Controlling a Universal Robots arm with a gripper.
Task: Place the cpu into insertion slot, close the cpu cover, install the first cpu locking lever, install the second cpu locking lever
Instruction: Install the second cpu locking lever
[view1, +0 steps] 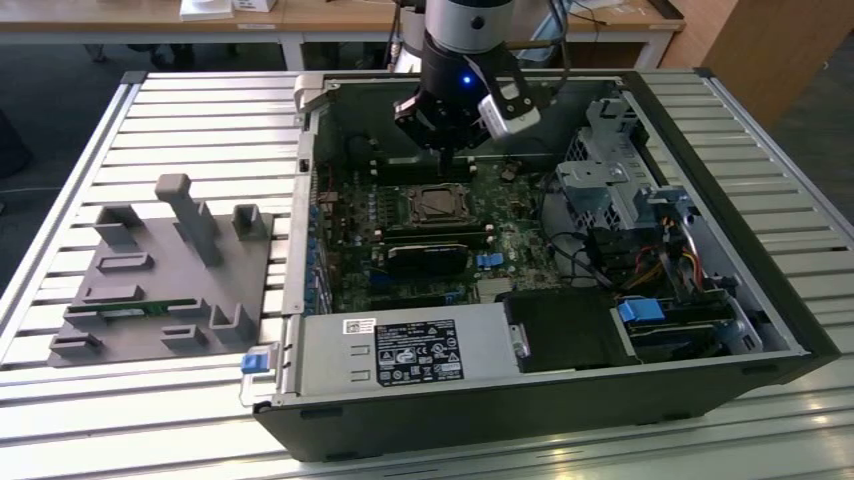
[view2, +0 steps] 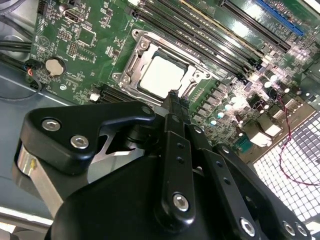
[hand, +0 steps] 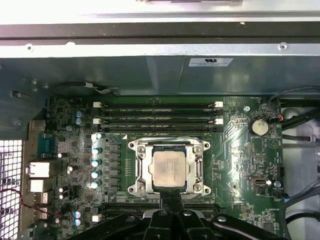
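Claw (view2: 172, 97) tips' gap closed

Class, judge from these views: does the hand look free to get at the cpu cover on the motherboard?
Probably yes. The hand hovers above the cpu cover, which frames the cpu; nothing lies between them, and the open case leaves the approach free.
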